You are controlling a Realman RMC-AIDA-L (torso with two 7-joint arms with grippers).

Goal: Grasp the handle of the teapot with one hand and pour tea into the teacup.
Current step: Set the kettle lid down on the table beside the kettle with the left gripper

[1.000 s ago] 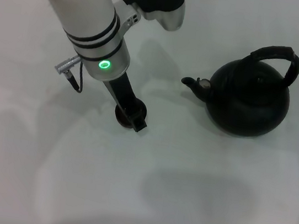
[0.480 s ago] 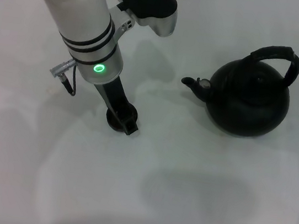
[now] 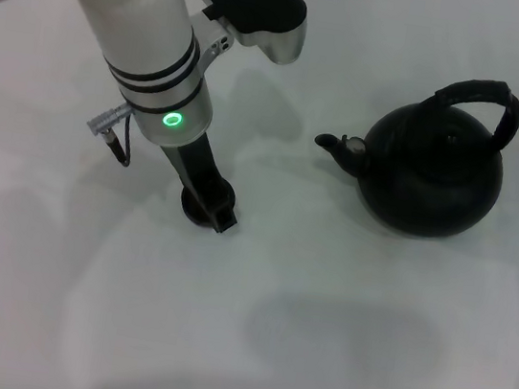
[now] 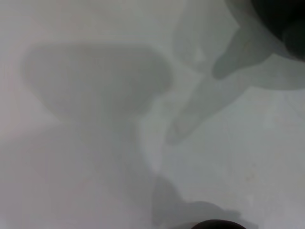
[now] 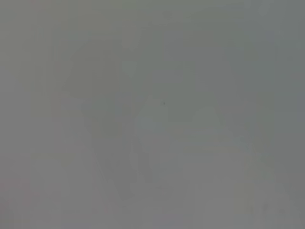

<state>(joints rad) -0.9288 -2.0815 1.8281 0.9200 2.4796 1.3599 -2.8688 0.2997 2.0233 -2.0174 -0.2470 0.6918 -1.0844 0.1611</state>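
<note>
A: What is the biggest thing on the white table (image 3: 364, 345)?

B: The left arm (image 3: 150, 44), white with black bands and a green ring light. It reaches down from the upper left of the head view.

A: And next?

B: The teapot (image 3: 431, 175), round and matte black, standing upright on the right side. Its spout (image 3: 336, 147) points left, toward the arm. The handle (image 3: 481, 100) arches over the lid, with nothing touching it.

A: Where is the claw?

B: The left gripper (image 3: 211, 205) is low at the table, well apart from the teapot and to the left of the spout. Its dark fingers cover a small round black shape, the teacup (image 3: 201, 208), which sits right at the fingertips.

A: Is the claw holding the cup?

B: Yes. Black lies on black there, but the fingers clamp the cup.

A: Does the left wrist view help?

B: Little. It shows pale table with shadows, a dark curve at one edge and a dark mass in a corner, too vague to name.

A: The right gripper?

B: Not visible. Its wrist view shows only plain grey surface.
</note>
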